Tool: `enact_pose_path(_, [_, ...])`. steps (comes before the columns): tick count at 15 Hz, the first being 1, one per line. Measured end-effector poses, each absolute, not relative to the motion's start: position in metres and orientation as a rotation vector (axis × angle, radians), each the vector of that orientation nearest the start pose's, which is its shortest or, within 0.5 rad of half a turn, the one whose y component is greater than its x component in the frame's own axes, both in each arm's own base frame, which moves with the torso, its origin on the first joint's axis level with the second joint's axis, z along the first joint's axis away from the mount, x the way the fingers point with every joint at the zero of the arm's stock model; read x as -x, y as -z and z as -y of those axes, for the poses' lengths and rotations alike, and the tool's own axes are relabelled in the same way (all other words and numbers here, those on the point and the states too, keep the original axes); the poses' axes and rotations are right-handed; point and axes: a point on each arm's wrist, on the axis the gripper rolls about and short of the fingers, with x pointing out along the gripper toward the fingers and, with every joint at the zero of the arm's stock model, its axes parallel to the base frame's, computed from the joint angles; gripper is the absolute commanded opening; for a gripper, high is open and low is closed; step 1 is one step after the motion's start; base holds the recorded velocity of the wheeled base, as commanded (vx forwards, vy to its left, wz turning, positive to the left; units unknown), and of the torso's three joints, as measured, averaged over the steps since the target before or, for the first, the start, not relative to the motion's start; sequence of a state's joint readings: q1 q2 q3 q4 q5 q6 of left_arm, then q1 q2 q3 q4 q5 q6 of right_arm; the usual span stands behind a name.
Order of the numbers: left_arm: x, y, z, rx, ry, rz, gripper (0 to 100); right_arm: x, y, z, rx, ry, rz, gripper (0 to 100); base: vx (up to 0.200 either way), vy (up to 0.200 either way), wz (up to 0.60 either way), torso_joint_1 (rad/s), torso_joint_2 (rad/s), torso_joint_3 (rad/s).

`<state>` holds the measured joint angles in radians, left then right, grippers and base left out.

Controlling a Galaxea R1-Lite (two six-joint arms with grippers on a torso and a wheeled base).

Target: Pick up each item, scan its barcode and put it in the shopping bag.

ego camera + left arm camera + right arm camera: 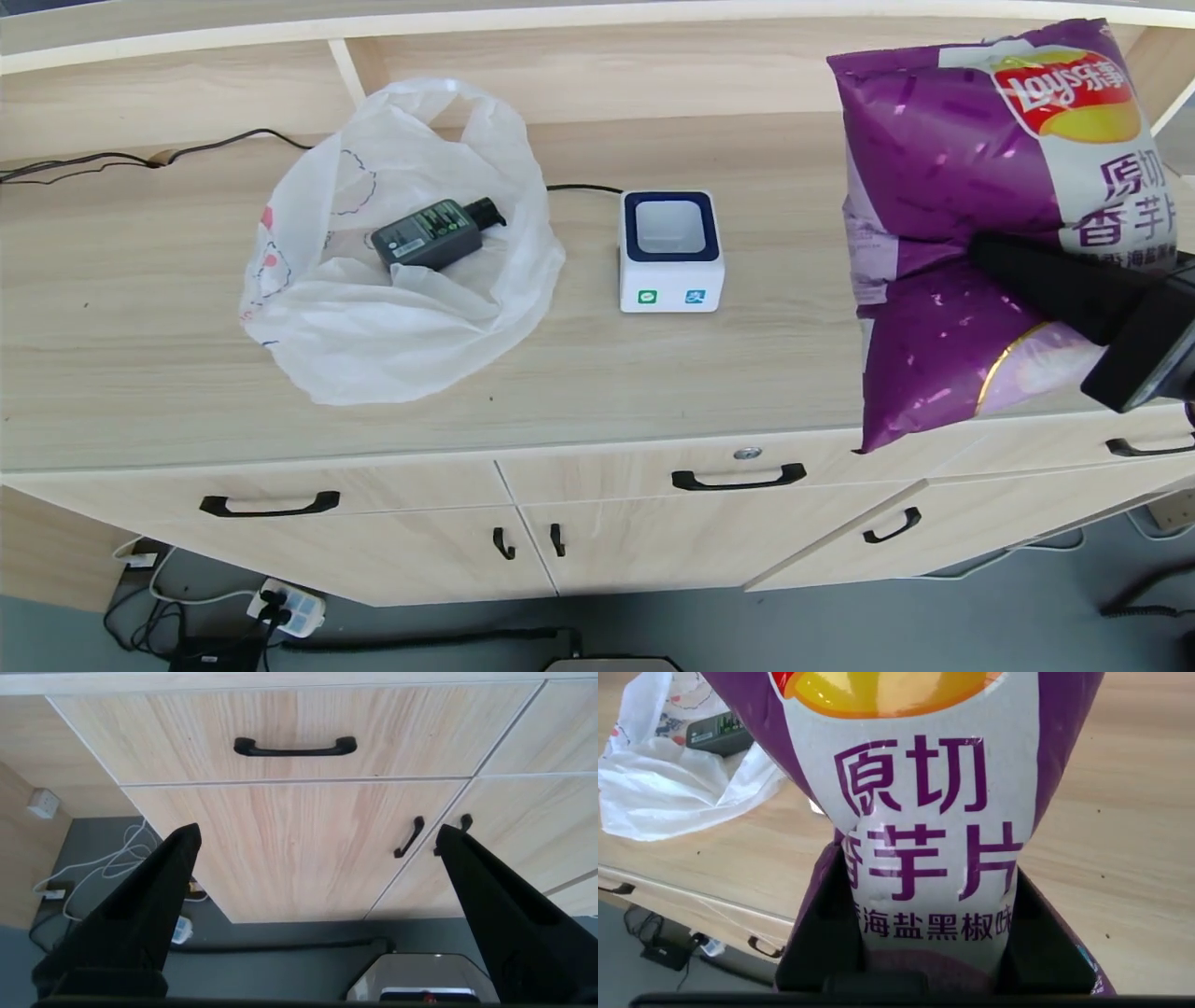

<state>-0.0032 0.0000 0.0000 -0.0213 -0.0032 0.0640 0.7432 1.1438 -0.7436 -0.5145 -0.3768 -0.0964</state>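
Note:
A purple chip bag [971, 224] hangs in the air above the counter's right end, pinched at its middle by my right gripper [1018, 266], which is shut on it. The same chip bag [924, 831] sits between the black fingers [817, 924] in the right wrist view. A white barcode scanner [670, 250] with a blue-rimmed window stands at the counter's middle. To its left lies the white shopping bag [392, 317], open, with a dark bottle [432, 233] inside. My left gripper [313, 915] is open with nothing between its fingers, low in front of the cabinet doors.
The wooden counter [653, 373] has a raised back shelf and black cables [140, 159] at the far left. Drawers and doors with black handles [738, 481] run below. A power strip [289, 607] lies on the floor.

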Motion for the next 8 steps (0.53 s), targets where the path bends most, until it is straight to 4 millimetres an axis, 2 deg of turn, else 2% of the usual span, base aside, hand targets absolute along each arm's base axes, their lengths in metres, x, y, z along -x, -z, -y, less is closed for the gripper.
enact_pose_path(8, [0.0228,-0.0776,0.0,-0.051,0.006,0.021,100,-0.1249,-0.2857,-0.1034,0.03,-0.355,0.119,0,0.0,0.2,0.0,0.003,0.0,0.002])
